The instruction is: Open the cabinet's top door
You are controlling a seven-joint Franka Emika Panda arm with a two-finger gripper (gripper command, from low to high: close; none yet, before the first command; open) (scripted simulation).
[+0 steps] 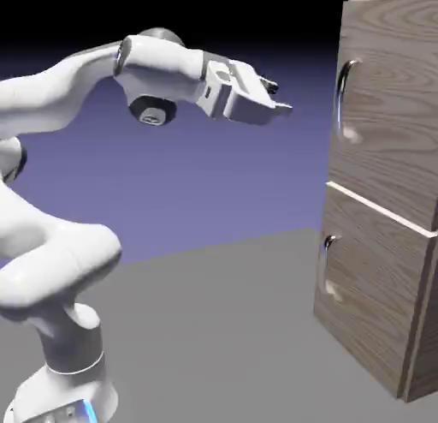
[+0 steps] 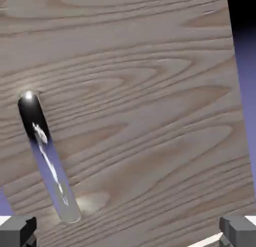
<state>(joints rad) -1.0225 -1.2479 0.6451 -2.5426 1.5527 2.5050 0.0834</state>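
Observation:
The tall wood-grain cabinet (image 1: 381, 190) stands at the exterior view's right. Its top door (image 1: 389, 104) is flush and carries a long curved silver handle (image 1: 342, 92). The lower panel (image 1: 376, 301) has a shorter handle (image 1: 325, 259). My gripper (image 1: 278, 100) hovers in the air left of the top handle, at about its height and well apart from it. In the hand view the top door (image 2: 145, 116) fills the picture, its handle (image 2: 47, 158) slanting at the left. Both fingertips (image 2: 17, 231) sit wide apart at the bottom corners, with nothing between them.
A pale seam (image 1: 376, 209) splits the two panels. The grey table (image 1: 214, 327) stretches between my base and the cabinet. Blue-violet backdrop shows past the cabinet's edge in the hand view.

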